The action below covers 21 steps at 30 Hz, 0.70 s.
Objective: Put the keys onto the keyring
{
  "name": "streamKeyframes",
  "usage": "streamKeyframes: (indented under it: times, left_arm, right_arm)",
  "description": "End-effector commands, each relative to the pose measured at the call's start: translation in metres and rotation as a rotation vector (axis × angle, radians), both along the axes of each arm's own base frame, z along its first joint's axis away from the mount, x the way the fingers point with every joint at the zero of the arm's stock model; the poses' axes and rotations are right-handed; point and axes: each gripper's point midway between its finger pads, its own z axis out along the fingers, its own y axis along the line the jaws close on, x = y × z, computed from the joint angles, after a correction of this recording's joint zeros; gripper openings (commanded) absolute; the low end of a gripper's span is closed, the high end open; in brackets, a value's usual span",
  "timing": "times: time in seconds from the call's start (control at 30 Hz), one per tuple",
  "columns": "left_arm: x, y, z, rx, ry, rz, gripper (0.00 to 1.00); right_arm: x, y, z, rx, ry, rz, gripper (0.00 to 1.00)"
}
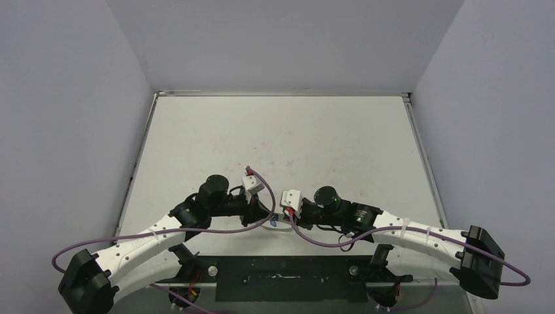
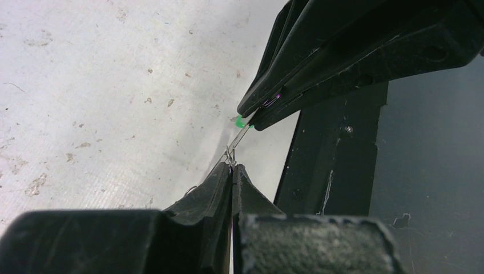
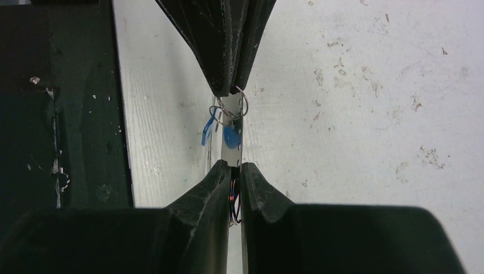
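Observation:
Both grippers meet tip to tip low over the table's near edge. My left gripper [image 1: 267, 213] [image 2: 231, 166] [image 3: 230, 91] is shut on the thin wire loops of the keyring [image 3: 230, 109] [image 2: 230, 153]. A blue-tagged key [image 3: 231, 136] hangs at those loops. My right gripper [image 1: 283, 214] [image 3: 234, 166] [image 2: 251, 118] is shut on the green-tagged key [image 2: 238, 121], whose thin metal shaft reaches across to the left fingertips. Dark wire coils show deep between the right fingers. In the top view the keys and ring are mostly hidden under the wrists, but the blue tag shows between the grippers.
The white table [image 1: 275, 137] is scuffed and walled on three sides. A black base plate [image 1: 281, 278] [image 2: 337, 148] [image 3: 57, 114] lies along the near edge, right beside the grippers. Purple cables [image 1: 216, 230] loop over both arms.

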Motion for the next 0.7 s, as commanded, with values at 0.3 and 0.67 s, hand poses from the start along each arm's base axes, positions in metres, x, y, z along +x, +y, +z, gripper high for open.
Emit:
streamKeyframes:
  times: [0.3,0.67]
  left_arm:
    - [0.003,-0.007,0.003,-0.111,-0.102,-0.022,0.00]
    - [-0.003,0.000,0.006,-0.147,-0.210,-0.043,0.00]
  right_arm:
    - [0.010,0.013,0.020,0.121,-0.025,-0.045,0.23]
    - [0.003,0.017,0.035,0.155,-0.044,0.012,0.46]
